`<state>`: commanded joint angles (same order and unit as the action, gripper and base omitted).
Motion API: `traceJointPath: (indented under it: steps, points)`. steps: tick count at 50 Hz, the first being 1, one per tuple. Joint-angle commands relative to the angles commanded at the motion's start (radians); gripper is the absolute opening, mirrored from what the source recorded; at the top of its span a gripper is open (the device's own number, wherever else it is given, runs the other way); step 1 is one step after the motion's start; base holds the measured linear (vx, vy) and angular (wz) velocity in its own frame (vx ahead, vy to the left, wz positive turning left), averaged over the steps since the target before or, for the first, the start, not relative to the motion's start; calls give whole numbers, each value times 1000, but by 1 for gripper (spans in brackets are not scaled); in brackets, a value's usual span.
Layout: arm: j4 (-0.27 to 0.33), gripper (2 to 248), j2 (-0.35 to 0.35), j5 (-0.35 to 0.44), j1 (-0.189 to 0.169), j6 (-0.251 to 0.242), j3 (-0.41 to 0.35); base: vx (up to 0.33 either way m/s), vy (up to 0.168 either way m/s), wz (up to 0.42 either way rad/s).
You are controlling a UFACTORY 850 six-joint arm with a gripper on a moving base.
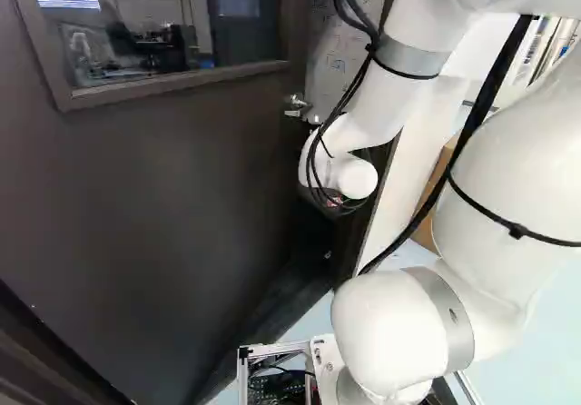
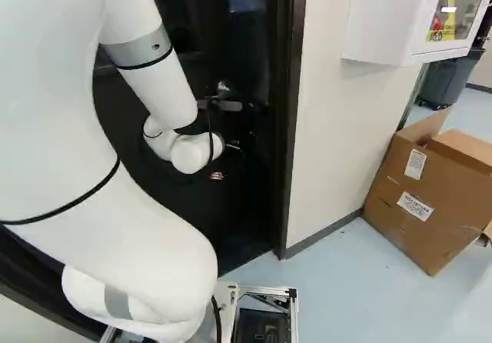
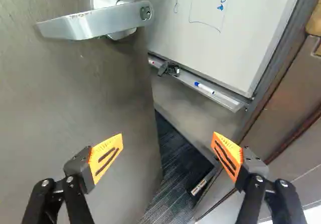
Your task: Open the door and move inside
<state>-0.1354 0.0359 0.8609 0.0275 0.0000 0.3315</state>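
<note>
The gripper (image 2: 217,175) is small and dark beyond the white wrist in the right base view. In the wrist view the gripper (image 3: 167,156) stands open, its orange pads wide apart with nothing between them. The dark door (image 1: 154,196) with a window fills much of the left base view. It stands ajar: the door (image 3: 75,98) ends at a free edge ahead of the fingers, with a gap beyond. Its silver lever handle (image 3: 95,20) lies ahead of the gripper, apart from it; the handle (image 1: 296,105) also shows beside the arm.
Through the gap are a whiteboard (image 3: 235,28) with a marker tray (image 3: 215,94) and dark carpet (image 3: 173,169). The door frame (image 2: 290,120) stands right of the arm, then a pale wall (image 2: 338,128), a cardboard box (image 2: 423,193) and a white wall cabinet (image 2: 384,20).
</note>
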Motion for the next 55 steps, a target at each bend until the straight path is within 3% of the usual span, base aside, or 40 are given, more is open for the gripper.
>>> traceJointPath:
  steps: [26, 55]
  points:
    - [-7, 247, -18, 0, 32, 0, 18, 0, 0, 0]
    - [-63, 247, -47, 0, 87, 0, 47, 0, 0, 0]
